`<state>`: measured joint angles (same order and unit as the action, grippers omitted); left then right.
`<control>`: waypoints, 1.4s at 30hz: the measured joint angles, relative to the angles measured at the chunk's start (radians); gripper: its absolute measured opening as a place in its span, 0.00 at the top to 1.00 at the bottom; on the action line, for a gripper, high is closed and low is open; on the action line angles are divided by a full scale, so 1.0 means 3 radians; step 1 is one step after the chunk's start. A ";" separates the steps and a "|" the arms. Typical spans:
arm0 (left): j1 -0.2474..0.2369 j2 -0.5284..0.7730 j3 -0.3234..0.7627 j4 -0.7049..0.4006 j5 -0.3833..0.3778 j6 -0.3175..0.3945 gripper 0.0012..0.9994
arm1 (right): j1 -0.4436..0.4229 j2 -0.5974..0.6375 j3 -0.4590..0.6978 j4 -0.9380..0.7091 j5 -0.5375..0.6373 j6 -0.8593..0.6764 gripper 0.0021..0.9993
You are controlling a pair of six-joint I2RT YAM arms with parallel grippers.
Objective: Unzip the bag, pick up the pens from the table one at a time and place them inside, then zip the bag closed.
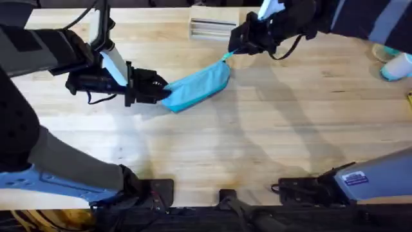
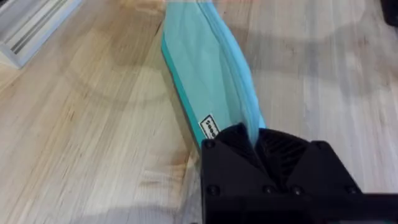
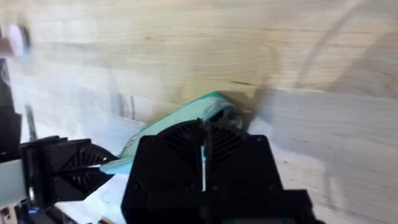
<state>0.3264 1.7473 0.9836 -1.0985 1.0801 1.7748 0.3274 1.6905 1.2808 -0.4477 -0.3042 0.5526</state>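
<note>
The light-blue bag (image 1: 198, 86) lies slanted on the table (image 1: 290, 129), left of its middle. My left gripper (image 1: 162, 92) is shut on the bag's lower-left end; in the left wrist view the bag (image 2: 208, 68) runs away from the black fingers (image 2: 239, 140) that pinch it. My right gripper (image 1: 237, 46) sits at the bag's upper-right end, shut on the turquoise zipper pull (image 1: 226, 57). In the right wrist view a thin turquoise strip (image 3: 203, 158) shows between the closed fingers, with the bag (image 3: 180, 118) beyond. The pens are out of view.
A metal tray (image 1: 212, 28) lies at the table's far edge, just behind the bag, and also appears as the tray (image 2: 31, 25) in the left wrist view. A white and teal object (image 1: 394, 64) sits at the far right. The left gripper (image 3: 68, 168) shows in the right wrist view.
</note>
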 joint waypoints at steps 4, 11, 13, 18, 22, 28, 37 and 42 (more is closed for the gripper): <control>-0.0018 0.0001 0.0000 0.0001 0.0004 0.0001 0.96 | -0.0072 -0.0001 0.0000 -0.0110 0.0090 -0.0024 0.97; -0.0024 0.0001 0.0000 -0.0001 0.0003 0.0000 0.96 | -0.0084 0.0052 0.0020 -0.0345 0.0293 -0.0098 0.97; -0.0024 0.0000 0.0001 -0.0001 0.0002 0.0001 0.96 | -0.0084 0.0142 0.0040 -0.0369 0.0389 -0.0103 0.97; -0.0024 0.0001 0.0000 -0.0001 0.0003 0.0000 0.96 | -0.0084 0.0451 0.0048 -0.0346 0.0562 -0.0115 0.97; -0.0027 0.0000 0.0000 -0.0001 0.0003 0.0000 0.96 | -0.0090 0.0679 0.0050 -0.0336 0.0616 -0.0120 0.97; -0.0027 0.0001 0.0000 -0.0001 0.0003 0.0000 0.96 | -0.0096 0.0726 0.0068 -0.0302 0.0628 -0.0121 0.97; -0.0027 0.0001 0.0000 0.0000 -0.0001 0.0000 0.96 | -0.0108 0.0611 0.0126 -0.0321 0.0710 -0.0151 0.92; -0.0027 0.0000 0.0000 0.0000 -0.0008 0.0001 0.96 | -0.0159 0.0470 0.0228 -0.0344 0.0824 -0.0275 0.27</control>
<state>0.3183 1.7473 0.9836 -1.0985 1.0779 1.7752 0.2797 1.8315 1.3491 -0.5509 -0.0571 0.4700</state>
